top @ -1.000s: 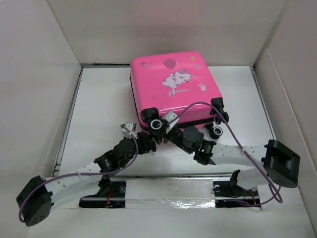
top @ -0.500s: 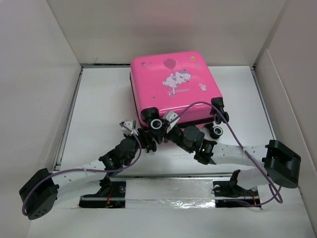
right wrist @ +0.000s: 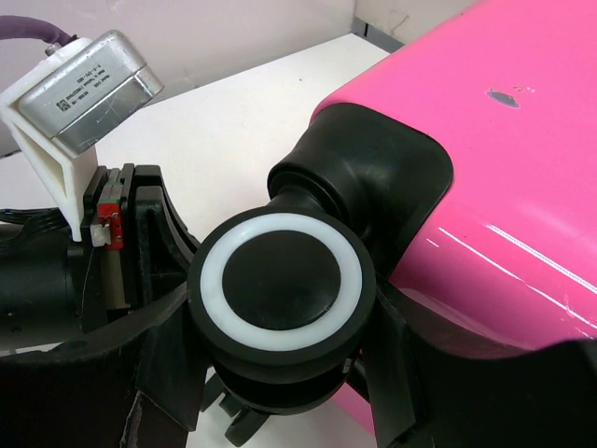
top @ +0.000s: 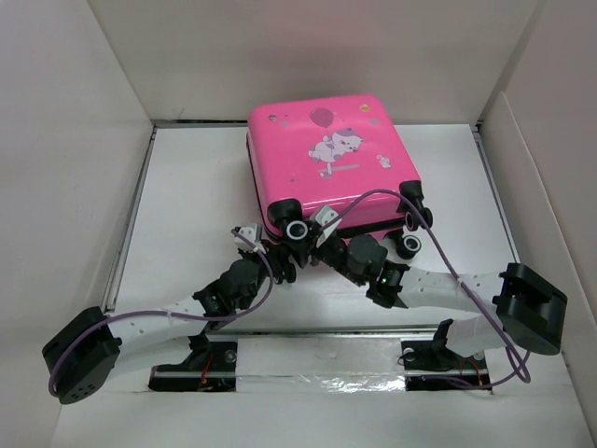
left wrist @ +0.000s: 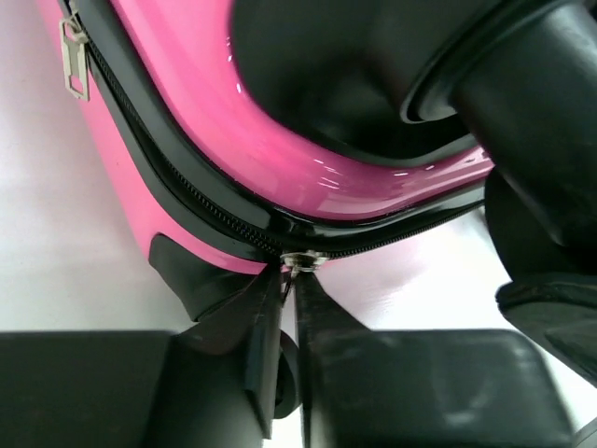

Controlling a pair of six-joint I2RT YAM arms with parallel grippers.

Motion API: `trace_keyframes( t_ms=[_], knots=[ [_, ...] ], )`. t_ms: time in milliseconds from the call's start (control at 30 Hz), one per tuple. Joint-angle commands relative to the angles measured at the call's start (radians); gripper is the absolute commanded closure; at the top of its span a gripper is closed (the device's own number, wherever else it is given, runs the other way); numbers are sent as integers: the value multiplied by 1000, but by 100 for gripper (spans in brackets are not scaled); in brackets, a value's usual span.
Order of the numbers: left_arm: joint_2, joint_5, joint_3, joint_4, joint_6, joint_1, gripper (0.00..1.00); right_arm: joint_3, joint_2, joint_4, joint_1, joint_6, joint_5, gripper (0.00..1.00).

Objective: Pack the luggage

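The pink luggage (top: 326, 159) lies flat and closed on the white table, wheels toward me. My left gripper (top: 280, 257) is at its near left corner. In the left wrist view the gripper (left wrist: 291, 280) is shut on a metal zipper pull (left wrist: 302, 262) on the black zipper line below the pink shell (left wrist: 233, 159). My right gripper (top: 303, 235) straddles the near left wheel (top: 298, 231). In the right wrist view its fingers (right wrist: 392, 364) sit tight on both sides of the black, white-ringed wheel (right wrist: 283, 297), below the gripper's midpoint (right wrist: 280, 359).
A second zipper pull (left wrist: 73, 63) hangs farther along the zipper. Two more wheels (top: 408, 245) stand at the near right corner. White walls (top: 75, 187) enclose the table on three sides. The left arm's wrist camera (right wrist: 89, 84) is close beside the right gripper.
The left gripper has moved a little forward along the suitcase's near corner. The suitcase has shifted slightly away. The right gripper stays on the wheel.
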Motion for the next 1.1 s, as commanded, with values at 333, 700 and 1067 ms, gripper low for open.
trace_keyframes(
  t_ms=[333, 700, 1067],
  knots=[
    [-157, -233, 49, -124, 1, 7, 100, -56, -61, 167, -12, 27, 20, 100],
    [-151, -106, -8, -55, -34, 315, 100, -52, -161, 46, 8, -20, -32, 100],
    [50, 4, 124, 105, -149, 498, 100, -12, -139, 9, 37, -46, -81, 100]
  ],
)
